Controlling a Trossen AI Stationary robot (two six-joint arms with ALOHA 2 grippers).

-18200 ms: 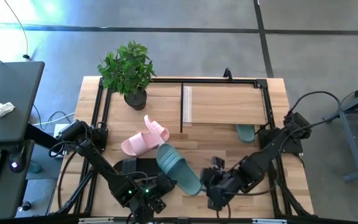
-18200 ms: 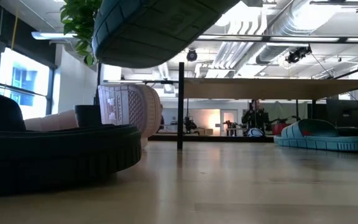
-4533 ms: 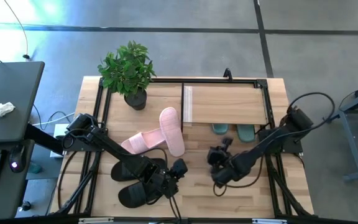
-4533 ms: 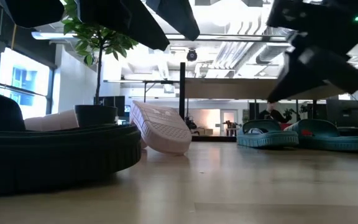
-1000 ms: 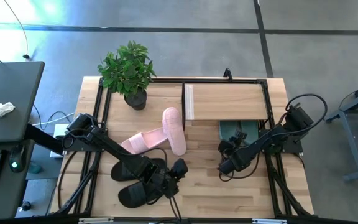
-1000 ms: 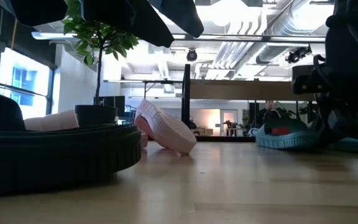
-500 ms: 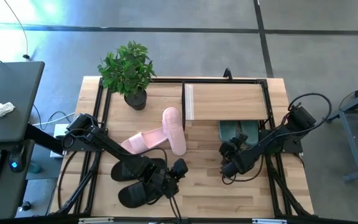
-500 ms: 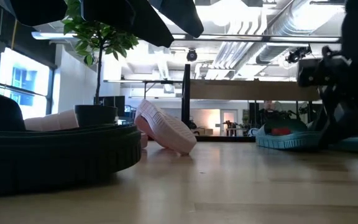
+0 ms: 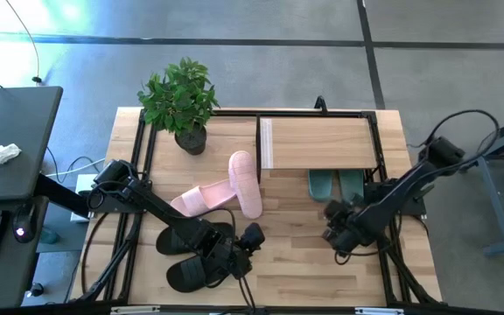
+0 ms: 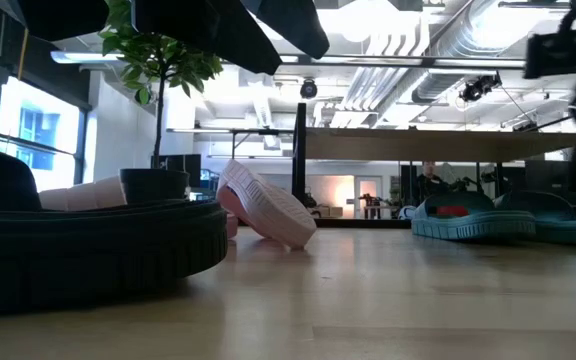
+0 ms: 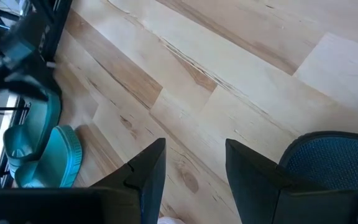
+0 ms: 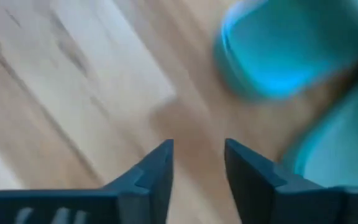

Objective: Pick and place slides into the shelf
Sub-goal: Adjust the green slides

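Note:
Two dark green slides [image 9: 322, 184] [image 9: 350, 184] lie side by side on the table, their far parts under the shelf [image 9: 318, 144]. One pink slide [image 9: 243, 182] leans tilted on the other pink slide [image 9: 198, 201]. Two black slides [image 9: 191, 238] [image 9: 189, 276] lie at the near left. My right gripper [image 12: 197, 152] hangs open above the table just near of the green slides [image 12: 278, 56], holding nothing. My left gripper [image 11: 194, 152] stands open over bare wood beside the black slides [image 11: 328, 158].
A potted plant [image 9: 182, 101] stands at the far left corner. Black frame rails [image 9: 138, 175] run along the table's sides. Bare tabletop [image 9: 296, 254] lies between the two grippers.
My right gripper has drawn back from the left green slide, rising and going toward the table's near right, with its wrist rolling. The green slide stays flat on the table, under the shelf's near edge. In the low view the gripper has lifted nearly out of the picture.

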